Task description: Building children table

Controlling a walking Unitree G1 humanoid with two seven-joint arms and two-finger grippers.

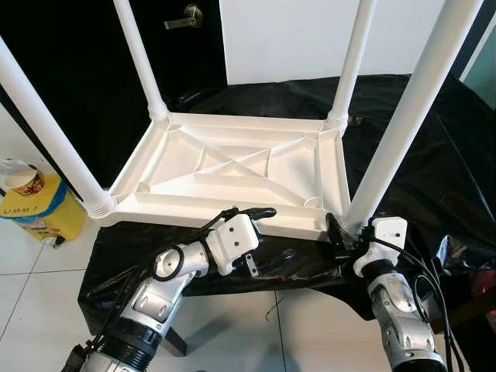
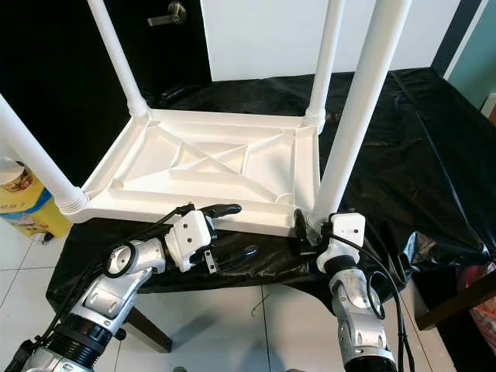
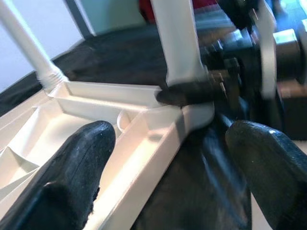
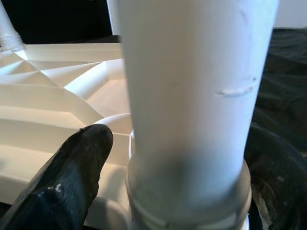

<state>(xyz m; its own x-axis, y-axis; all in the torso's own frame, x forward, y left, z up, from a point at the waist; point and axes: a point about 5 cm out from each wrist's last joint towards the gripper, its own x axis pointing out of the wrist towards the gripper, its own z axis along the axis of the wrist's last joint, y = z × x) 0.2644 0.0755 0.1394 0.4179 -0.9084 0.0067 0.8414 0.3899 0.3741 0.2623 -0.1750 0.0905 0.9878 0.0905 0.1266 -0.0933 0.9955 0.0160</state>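
The white plastic children's table (image 1: 232, 174) lies upside down on a worktop (image 1: 434, 155) draped in black sheeting, its ribbed underside facing up and a round white leg standing in each of its four corners. The near right leg (image 1: 407, 124) rises from the corner closest to the robot's right arm. The right end effector (image 1: 339, 231) is open around the base of this leg, just above its threaded collar; the right wrist view shows one black finger (image 4: 72, 179) standing clear of the leg on one side and the other curving round the opposite side. The left end effector (image 1: 260, 240) sits at the table's near edge with its fingers wide apart, the upper one (image 1: 256, 212) lying over the white rim and the lower one (image 1: 275, 262) beneath it against the black sheeting. To the robot's left, a yellow container (image 1: 43, 209) with a lidded jar (image 1: 19, 177) on top stands on the white tiled floor (image 1: 31, 287). Behind the worktop is a dark door with a metal lever handle (image 1: 184, 17), beside a white wall.
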